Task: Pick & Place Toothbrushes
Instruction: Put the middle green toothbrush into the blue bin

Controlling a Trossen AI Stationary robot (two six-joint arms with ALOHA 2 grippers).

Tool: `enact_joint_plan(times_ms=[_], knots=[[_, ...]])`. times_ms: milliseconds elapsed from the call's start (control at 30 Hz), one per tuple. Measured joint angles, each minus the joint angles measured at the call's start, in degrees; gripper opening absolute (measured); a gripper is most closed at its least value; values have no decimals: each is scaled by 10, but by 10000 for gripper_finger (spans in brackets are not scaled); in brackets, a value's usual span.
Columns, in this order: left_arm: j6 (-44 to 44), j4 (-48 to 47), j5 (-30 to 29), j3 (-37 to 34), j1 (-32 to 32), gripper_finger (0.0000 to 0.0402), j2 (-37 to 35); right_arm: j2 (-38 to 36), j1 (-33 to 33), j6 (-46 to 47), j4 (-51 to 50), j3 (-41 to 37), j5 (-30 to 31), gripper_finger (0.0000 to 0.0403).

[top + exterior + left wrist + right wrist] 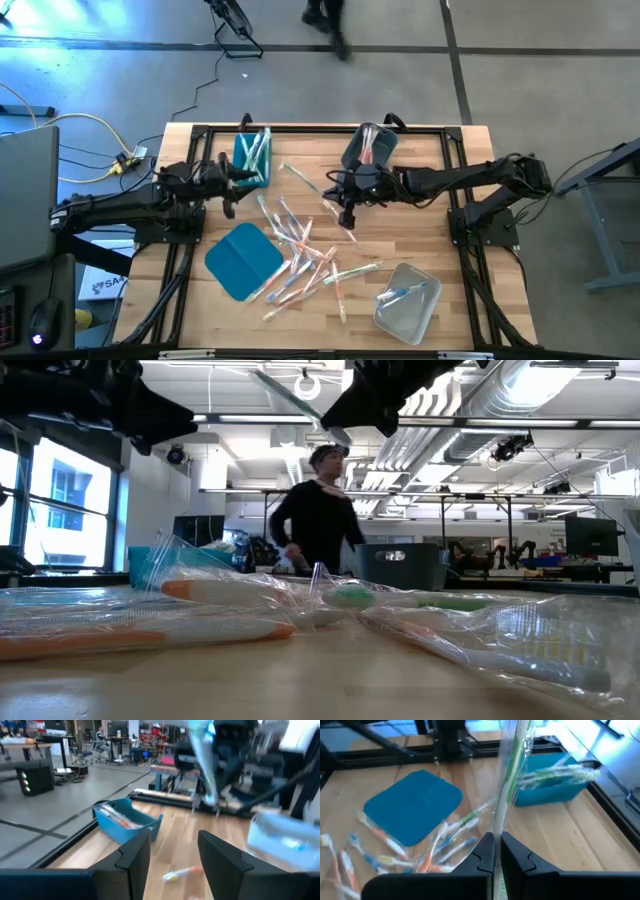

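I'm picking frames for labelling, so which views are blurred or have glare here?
Left wrist view: motion-smeared, the teal bin readable, the far arm streaked. Low view: wrapped toothbrushes close up are soft, with bright ceiling lights behind. Right wrist view: the held toothbrush is sharp enough, its wrapper shiny. High view: even light, sharp.
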Motion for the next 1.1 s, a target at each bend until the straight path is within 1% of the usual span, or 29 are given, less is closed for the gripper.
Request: enact_joint_plan(times_ms=[100, 200, 267, 367, 467, 567, 767, 1000, 1100], knots=[[-46, 36, 0, 0, 0, 160, 21, 16, 8, -21, 39, 1, 2, 5], [-66, 61, 7, 0, 0, 155, 44, 36, 12, -30, 65, 0, 2, 5], [-67, 75, 20, 0, 0, 152, 60, 47, 12, -30, 67, 0, 6, 5], [-67, 107, 52, 0, 0, 150, 85, 66, 12, -30, 90, 0, 6, 5], [-67, 139, 70, 0, 0, 149, 109, 85, 11, -30, 121, 0, 6, 5], [-67, 155, 73, 0, 0, 149, 133, 99, 11, -30, 141, 0, 4, 5], [-65, 200, 74, 0, 0, 149, 173, 110, 12, -25, 145, 0, 1, 5], [-50, 253, 104, 0, 0, 149, 218, 136, 13, -15, 170, 0, 0, 5], [-49, 270, 107, 0, 0, 149, 233, 147, 13, -15, 178, 0, 0, 5]])
